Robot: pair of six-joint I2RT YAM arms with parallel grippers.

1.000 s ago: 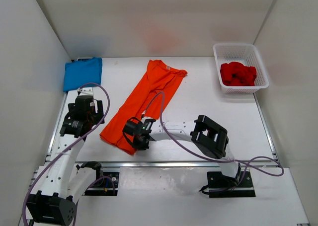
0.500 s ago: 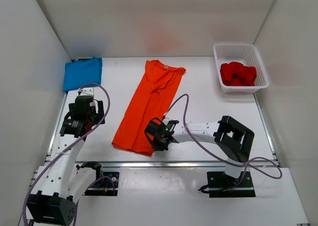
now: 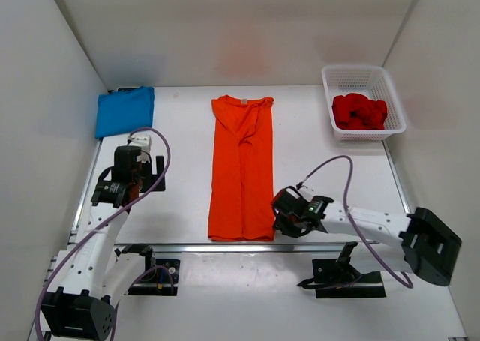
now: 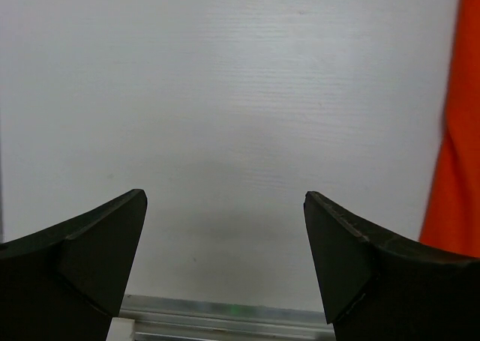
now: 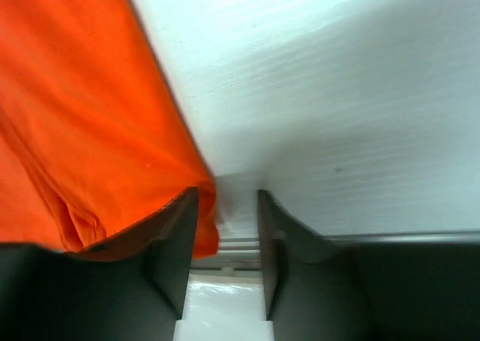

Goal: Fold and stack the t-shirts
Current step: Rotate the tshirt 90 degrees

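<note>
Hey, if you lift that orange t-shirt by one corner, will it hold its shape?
Probably floppy: the orange t-shirt lies flat in soft folds with creases near its collar, so it should drape and unfold. Likely light, since it lies so thin. On the smooth table it would likely slide or bunch when pushed.

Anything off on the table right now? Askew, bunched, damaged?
Nothing damaged or spilled. Only the red t-shirt is a crumpled wad in the basket at far right, unfolded. The orange t-shirt lies straight as a long strip mid-table, slightly bunched at its collar end; the blue t-shirt sits folded at far left.
</note>
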